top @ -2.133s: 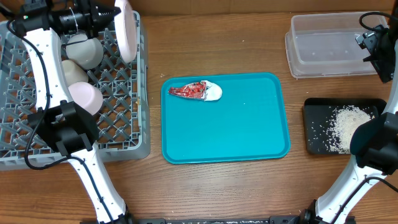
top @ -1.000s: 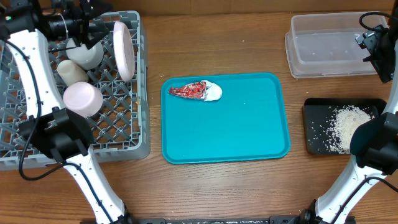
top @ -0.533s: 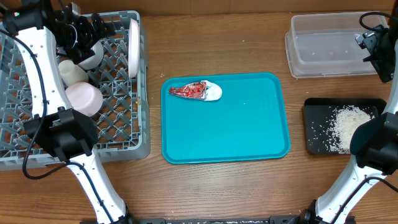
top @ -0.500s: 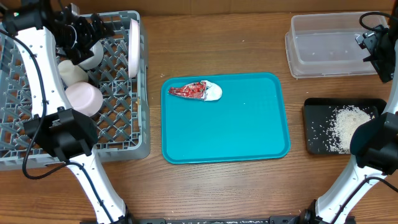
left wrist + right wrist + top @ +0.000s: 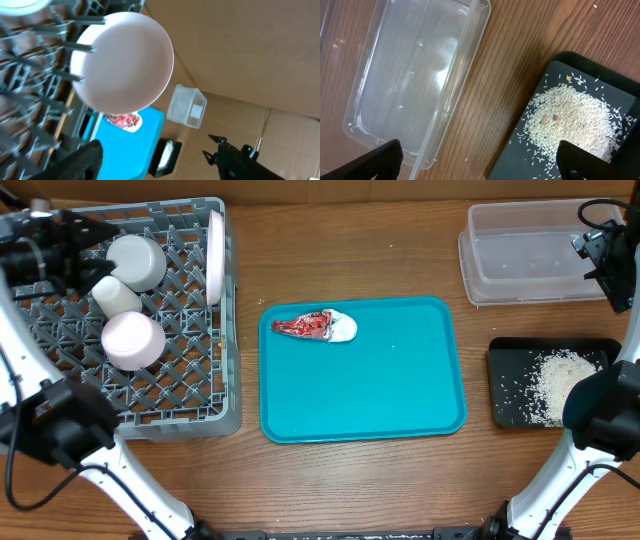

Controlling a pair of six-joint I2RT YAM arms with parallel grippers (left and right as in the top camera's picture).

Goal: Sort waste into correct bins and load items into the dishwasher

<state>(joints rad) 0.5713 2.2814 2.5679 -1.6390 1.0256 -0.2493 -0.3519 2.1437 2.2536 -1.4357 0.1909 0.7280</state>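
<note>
Dishes (image 5: 132,340) sit in rack (image 5: 190,417), rice (image 5: 562,380) in black tray (image 5: 498,352); wrapper (image 5: 305,326) on teal tray (image 5: 400,400) awaits binning; left gripper (image 5: 152,150) and right gripper (image 5: 477,150) both spread wide, empty.

Wooden tabletop (image 5: 350,480). Grey dish rack (image 5: 180,423) at left, teal tray (image 5: 370,380) centre. Clear tub (image 5: 530,260) far right, black tray (image 5: 510,390) near it, not touching.
</note>
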